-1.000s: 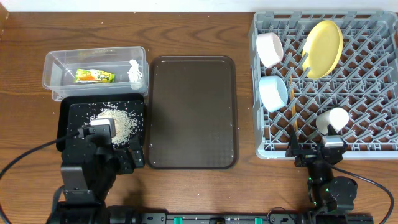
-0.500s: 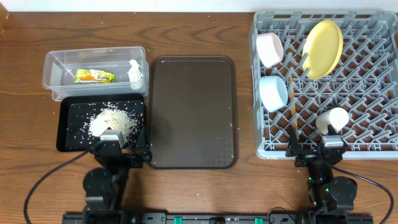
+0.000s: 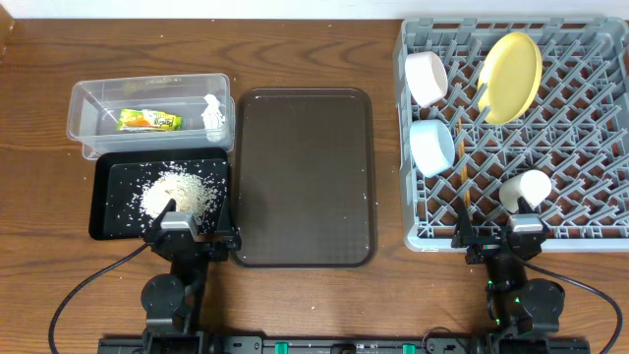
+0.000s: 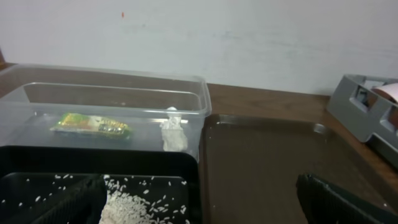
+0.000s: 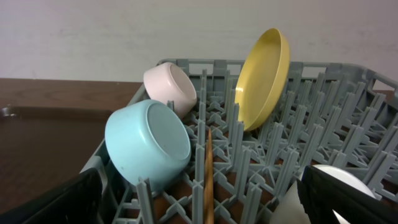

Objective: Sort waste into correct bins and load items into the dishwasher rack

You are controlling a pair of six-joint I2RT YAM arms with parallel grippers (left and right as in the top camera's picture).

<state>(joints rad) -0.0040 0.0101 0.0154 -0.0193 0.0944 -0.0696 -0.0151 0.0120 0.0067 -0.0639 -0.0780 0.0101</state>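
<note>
Worktop [image 3: 295, 49]: brown wood. It carries two bins at the left, a dark brown serving tray [image 3: 305, 177] in the middle and the rack at the right.
Clear tub [image 3: 147, 81]: far left. It holds the green-and-yellow wrapper [image 3: 149, 120] lying flat and the crumpled tissue [image 3: 212, 111] by its right wall, the two apart.
Black tray [image 3: 98, 197]: just nearer than the tub. The rice [image 3: 179, 192] lies heaped right of its centre, with loose grains scattered around.
Left fingers [image 4: 348, 202]: spread wide and holding nothing, at the near edge of the black tray. In the wrist view the rice heap lies between them, close to the left-hand one, and the right-hand one is over the serving tray.
Dishwasher rack [image 3: 511, 242]: grey lattice with upright pegs.
Yellow plate [image 3: 511, 77]: on edge among the far pegs.
White bowl [image 3: 427, 77]: on its side at the far left of the rack.
Light blue bowl [image 3: 432, 146]: on its side just nearer than the white bowl.
White cup [image 3: 526, 189]: tipped over, near right.
Chopsticks [image 5: 208, 174]: lying along the lattice beside the blue bowl.
Right fingers [image 5: 348, 196]: spread wide and holding nothing, at the rack's near edge. The chopsticks lie between them, the blue bowl is beyond the left-hand one, and the cup is by the right-hand one.
</note>
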